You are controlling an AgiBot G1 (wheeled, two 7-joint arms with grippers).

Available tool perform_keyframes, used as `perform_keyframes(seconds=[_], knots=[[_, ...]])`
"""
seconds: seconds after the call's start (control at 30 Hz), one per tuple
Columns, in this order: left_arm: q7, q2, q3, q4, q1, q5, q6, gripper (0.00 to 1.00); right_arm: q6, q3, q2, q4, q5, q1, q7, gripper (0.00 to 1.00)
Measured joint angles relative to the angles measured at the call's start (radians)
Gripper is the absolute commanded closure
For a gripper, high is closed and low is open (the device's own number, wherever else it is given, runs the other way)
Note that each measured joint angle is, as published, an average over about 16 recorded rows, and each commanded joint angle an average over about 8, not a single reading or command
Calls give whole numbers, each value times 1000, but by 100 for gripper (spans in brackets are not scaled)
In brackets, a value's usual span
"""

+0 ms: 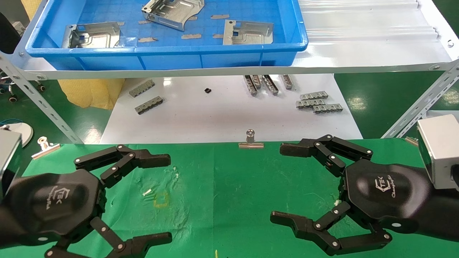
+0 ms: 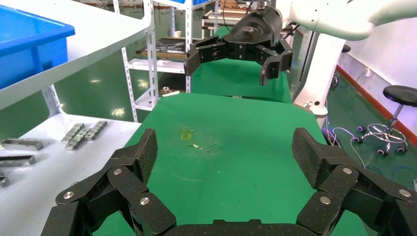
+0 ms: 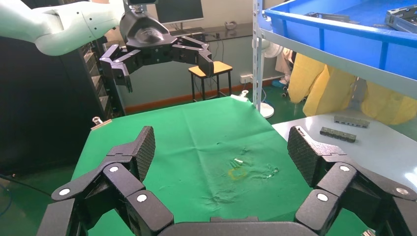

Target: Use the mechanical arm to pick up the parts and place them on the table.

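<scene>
My left gripper [image 1: 163, 197] and right gripper [image 1: 283, 184] hover wide open and empty over the green table's [image 1: 222, 186] left and right sides.

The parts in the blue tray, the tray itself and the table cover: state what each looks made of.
The parts: apparently stamped sheet metal, bare silver-grey, with folded tabs, cut-outs and dull glints. The blue tray: likely moulded plastic, smooth and slightly glossy, with ribbed walls. The table cover: seemingly green cloth, matte, wrinkled and scuffed.
</scene>
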Motion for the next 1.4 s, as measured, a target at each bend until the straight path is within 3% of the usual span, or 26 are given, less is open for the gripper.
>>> perform_keyframes(seconds=[0.23, 1.4], knots=[[0, 0, 0, 0, 0, 0, 0, 0, 0, 0, 0, 0, 0, 0, 0, 100], [0, 0, 0, 0, 0, 0, 0, 0, 0, 0, 0, 0, 0, 0, 0, 100]])
